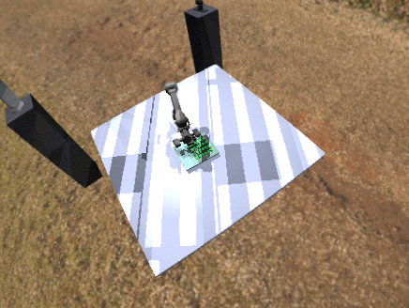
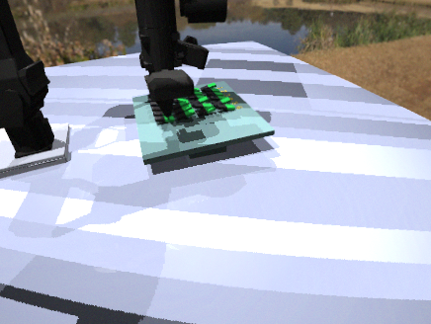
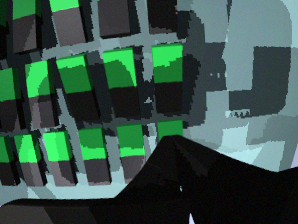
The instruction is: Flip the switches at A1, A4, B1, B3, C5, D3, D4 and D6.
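While dry brown grass spreads all around, a big square table fills the middle of the top view, its pale surface crossed by bright stripes and grey bands of shadow. Beyond the table in the exterior view lies a pond with grassy banks. Two tall, dark posts stand just beside the table in the top view, one past its left side, the other by its upper corner. The dark robot arm reaches across the tabletop to a square, blue-green panel, which sits on the table near the arm's base. A dark shadow shows under the panel's edge.

At the arm's end, the gripper points down over the panel, its fingers closed together with nothing between them. Whether the tip touches a switch is too hard to tell. Smallest are the switches, set in rows, each part green and part black or dark grey. In the wrist view, the gripper's dark tip partly covers the rightmost switch of the lowest visible row.
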